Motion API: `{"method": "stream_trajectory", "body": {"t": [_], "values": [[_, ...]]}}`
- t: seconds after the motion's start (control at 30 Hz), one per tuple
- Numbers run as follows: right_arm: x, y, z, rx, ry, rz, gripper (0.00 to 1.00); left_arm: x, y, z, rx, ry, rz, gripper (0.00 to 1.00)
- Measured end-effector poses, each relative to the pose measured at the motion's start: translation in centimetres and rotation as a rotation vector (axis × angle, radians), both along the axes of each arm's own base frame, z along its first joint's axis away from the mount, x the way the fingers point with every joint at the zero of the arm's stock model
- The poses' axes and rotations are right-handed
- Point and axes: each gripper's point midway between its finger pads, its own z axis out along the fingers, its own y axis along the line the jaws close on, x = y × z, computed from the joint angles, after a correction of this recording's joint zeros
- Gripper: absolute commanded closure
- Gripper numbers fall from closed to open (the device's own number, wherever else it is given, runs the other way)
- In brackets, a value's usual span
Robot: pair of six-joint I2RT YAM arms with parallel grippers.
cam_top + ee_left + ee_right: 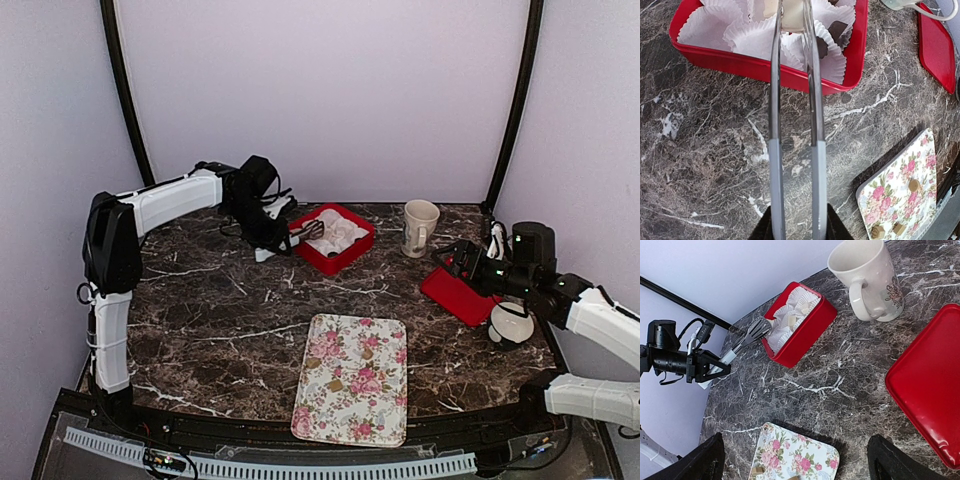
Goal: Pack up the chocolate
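My left gripper [272, 232] is shut on the grey handles of metal tongs [792, 100]. The tong tips reach over the red box [352, 257] of white paper cups and pinch a cream chocolate [790, 12]. Two dark chocolates [837, 29] lie in cups at the box's right side. More small tan chocolates [913, 185] lie on the floral tray [330, 420] at the near middle. My right gripper [465, 262] is open and empty, hovering above the table between tray and red lid; its black fingertips [705, 460] frame the right wrist view.
A flat red lid [455, 292] lies at the right, under my right arm. A cream mug [420, 227] stands behind it, right of the box. The marble table ends at the back wall and dark corner poles.
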Motion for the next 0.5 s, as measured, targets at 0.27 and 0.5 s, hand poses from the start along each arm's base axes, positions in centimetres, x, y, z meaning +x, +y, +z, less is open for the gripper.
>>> {"method": "stream_trajectory", "body": {"t": [0.27,0.5], "values": [[-0.01,-0.01,0.07,0.003,-0.001,-0.001,0.00,-0.02,-0.03,-0.12,0.001,-0.001,-0.009,0.73],[-0.01,-0.01,0.07,0.003,0.000,-0.002,0.00,-0.03,-0.02,-0.24,0.003,0.000,-0.012,0.73]]}}
